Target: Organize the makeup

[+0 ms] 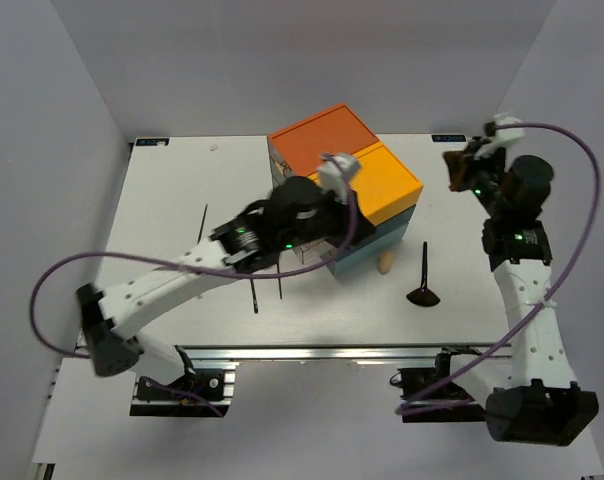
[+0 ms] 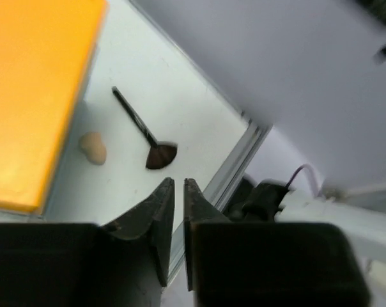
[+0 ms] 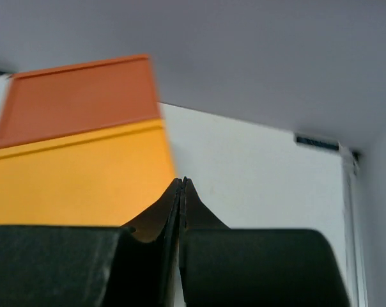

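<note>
The black flared brush [image 1: 423, 280] lies on the table right of the drawer box, also in the left wrist view [image 2: 142, 131]. A beige egg-shaped sponge [image 1: 385, 262] rests against the box's near right side [image 2: 93, 147]. Thin black sticks [image 1: 254, 295] lie at the left [image 1: 203, 222] and under the left arm. My left gripper [image 1: 334, 195] hovers above the box, jaws almost closed and empty [image 2: 179, 182]. My right gripper [image 1: 456, 162] is raised right of the box, shut and empty [image 3: 183, 180]. The jar, compact and tube are out of view.
The orange, yellow and teal drawer box [image 1: 347, 185] stands mid-table, its top in both wrist views [image 2: 33, 96] [image 3: 84, 160]. Grey walls enclose the table. The metal rail of the near edge [image 1: 312, 352] runs along the front.
</note>
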Action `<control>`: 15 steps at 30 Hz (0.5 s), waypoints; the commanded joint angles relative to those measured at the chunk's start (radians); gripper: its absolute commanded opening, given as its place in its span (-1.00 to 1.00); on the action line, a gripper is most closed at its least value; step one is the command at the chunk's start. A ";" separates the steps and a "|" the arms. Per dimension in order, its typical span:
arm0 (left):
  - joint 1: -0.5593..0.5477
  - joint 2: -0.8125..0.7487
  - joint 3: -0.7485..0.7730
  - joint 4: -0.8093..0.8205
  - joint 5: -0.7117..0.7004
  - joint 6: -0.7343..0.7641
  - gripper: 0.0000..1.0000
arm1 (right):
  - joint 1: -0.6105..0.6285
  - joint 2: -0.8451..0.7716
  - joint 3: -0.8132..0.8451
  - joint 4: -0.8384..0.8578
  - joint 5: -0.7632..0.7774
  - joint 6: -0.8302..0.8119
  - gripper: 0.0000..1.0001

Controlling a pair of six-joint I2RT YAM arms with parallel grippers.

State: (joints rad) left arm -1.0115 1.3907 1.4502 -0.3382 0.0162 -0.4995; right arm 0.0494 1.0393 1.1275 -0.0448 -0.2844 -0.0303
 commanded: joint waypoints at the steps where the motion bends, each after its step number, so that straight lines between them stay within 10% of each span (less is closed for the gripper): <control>1: -0.055 0.216 0.135 -0.145 0.057 0.116 -0.58 | -0.230 -0.019 -0.073 -0.094 -0.097 0.197 -1.00; 4: -0.073 0.386 0.270 -0.196 0.087 0.133 -0.56 | -0.408 -0.028 -0.120 -0.145 -0.223 0.187 -0.65; 6: -0.102 0.459 0.340 -0.257 0.036 0.141 -0.21 | -0.477 -0.031 -0.133 -0.165 -0.269 0.135 -0.28; 9: -0.156 0.585 0.453 -0.332 -0.132 0.151 0.41 | -0.511 -0.041 -0.156 -0.202 -0.282 0.084 -0.17; 15: -0.203 0.746 0.507 -0.348 -0.347 0.095 0.52 | -0.517 -0.059 -0.207 -0.205 -0.276 0.073 -0.16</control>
State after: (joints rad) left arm -1.1965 2.1323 1.9034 -0.6453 -0.1814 -0.3843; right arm -0.4633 1.0019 0.9321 -0.2478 -0.5213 0.0620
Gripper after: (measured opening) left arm 0.758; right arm 0.422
